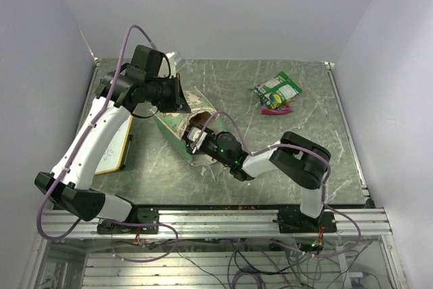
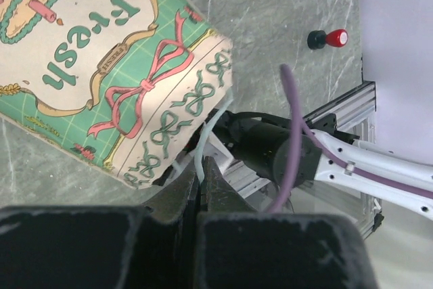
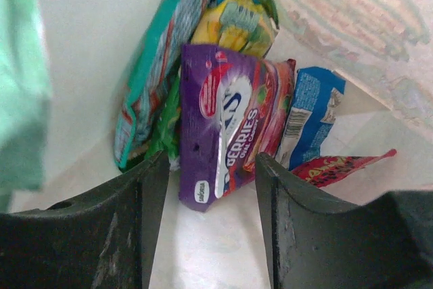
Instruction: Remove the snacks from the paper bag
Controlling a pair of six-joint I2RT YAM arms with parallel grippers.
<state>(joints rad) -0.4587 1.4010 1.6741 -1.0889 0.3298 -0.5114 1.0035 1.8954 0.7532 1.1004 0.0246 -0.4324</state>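
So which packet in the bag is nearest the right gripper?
The purple berries packet, between its fingers; teal packet, yellow packet and blue packet sit behind.

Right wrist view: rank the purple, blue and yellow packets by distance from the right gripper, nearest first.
1. Purple packet, between the fingers of the right gripper.
2. Blue packet, just to the right, behind the purple one.
3. Yellow packet, at the top, deepest in the paper bag.

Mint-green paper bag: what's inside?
A shiny purple berries packet in front; teal packet, yellow packet, blue packet and red packet partly covered behind and beside it. Anything deeper is hidden.
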